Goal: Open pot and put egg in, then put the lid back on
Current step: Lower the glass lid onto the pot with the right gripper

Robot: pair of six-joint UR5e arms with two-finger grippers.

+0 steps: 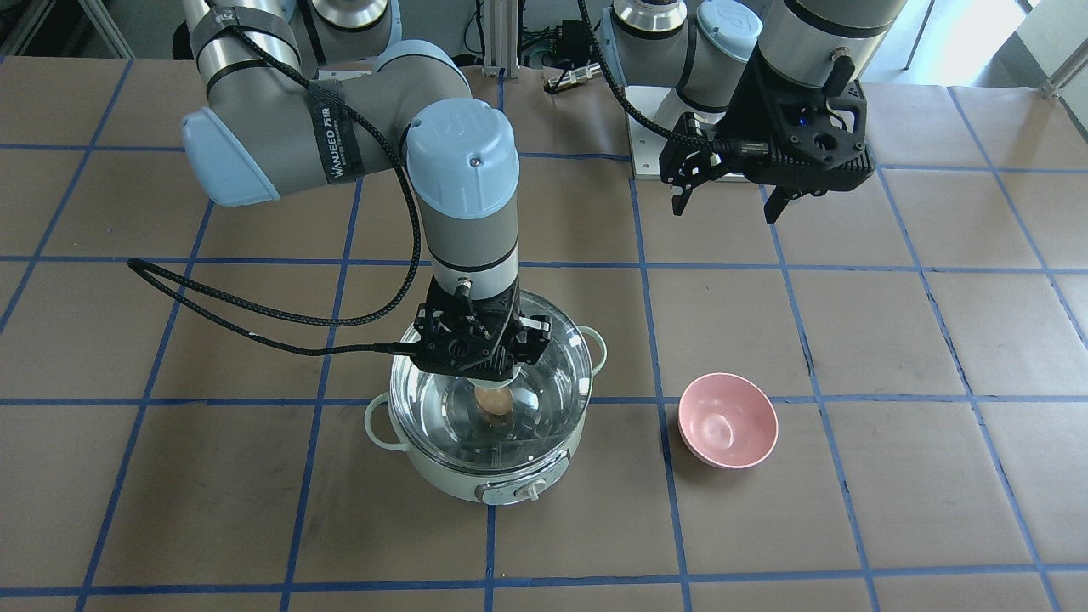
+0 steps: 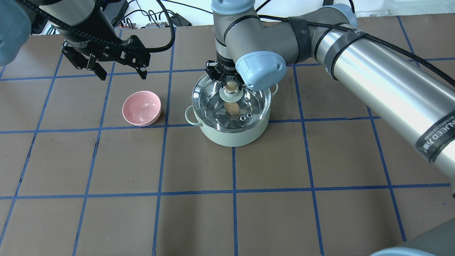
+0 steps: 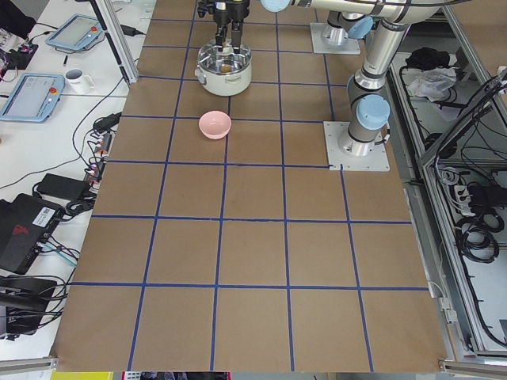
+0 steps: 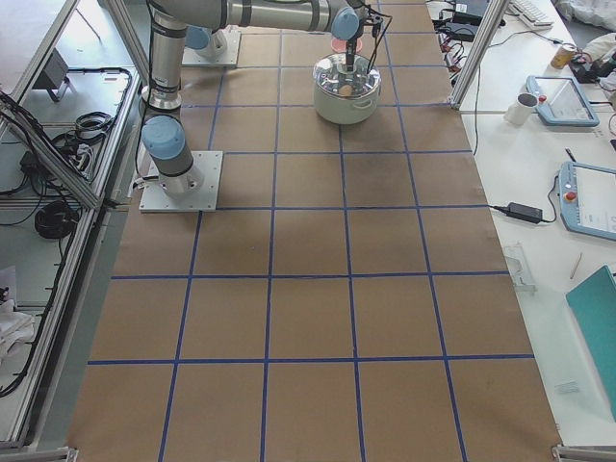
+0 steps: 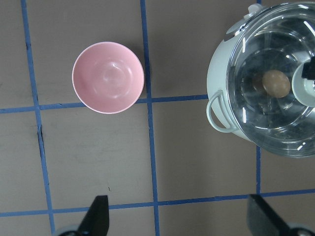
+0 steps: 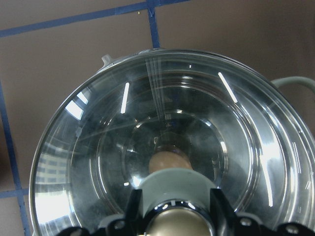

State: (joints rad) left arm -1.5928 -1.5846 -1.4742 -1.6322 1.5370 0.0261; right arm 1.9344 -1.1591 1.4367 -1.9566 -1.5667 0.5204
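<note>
Pot (image 2: pixel 233 137): pale mint green with a shiny steel inside, standing upright on the desk (image 2: pixel 302 160); a loop handle (image 2: pixel 191 116) sticks out on each side, and the control dial (image 1: pixel 534 490) faces away from the robot
Egg (image 2: pixel 233 107): tan-brown, lying on the bottom of the pot near its middle, seen through the glass
Lid (image 2: pixel 249 103): clear glass, level over the mouth of the pot and covering it; whether its rim rests fully on the pot's rim I cannot tell
Knob (image 2: pixel 231 86): round and beige, on the lid's pale green centre, straight above the egg
Right end effector (image 2: pixel 230 84): pointing straight down over the middle of the pot, its two fingers (image 6: pixel 135 206) closed from either side on the knob
Left end effector (image 2: pixel 121 73): hanging above the desk, well apart from the pot and nearer the robot than the bowl, fingers spread wide and holding nothing
Bowl (image 2: pixel 141 107): pink, upright, empty, near the pot on the left arm's side but not touching it
</note>
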